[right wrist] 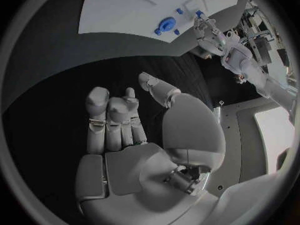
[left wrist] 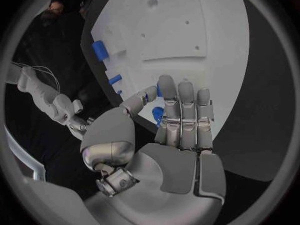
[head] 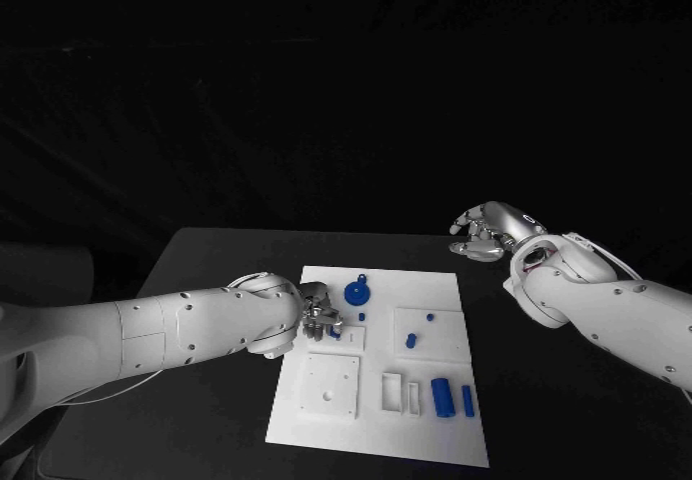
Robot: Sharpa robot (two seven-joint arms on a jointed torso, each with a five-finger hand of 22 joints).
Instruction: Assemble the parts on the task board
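Placed flat in the middle of the desk (head: 216, 262): 1 white task board (head: 378, 438), within reach of both arms, presumably so either side can work it.

Poised low over the board's left edge: left robot hand (head: 320, 318), fingers pointing down at a small blue piece (head: 335, 335) just beside the fingertips. Hard to say whether pinching or merely touching it; a sliver of blue shows behind the fingers in the left wrist view, no more. Probably positioned there to pick or seat that piece.

Parked off the board, above the bare desk past the far right corner: right robot hand (head: 488, 232), fingers curled inward around nothing. Likely kept back to leave the working side free.

Counted on the board:
- 1 round blue disc (head: 356, 294), near the far left corner, just beyond the left robot hand.
- 2 longer blue cylinders (head: 441, 397), lying side by side near the front right.
- 3 small blue pegs apart from the rest: 1 beside the disc (head: 361, 317), 2 in the right-hand square area (head: 410, 340).
- 1 small blue piece at the left fingertips, already noted.

Judged from this layout: most parts still loose or unseated, assembly far from finished.
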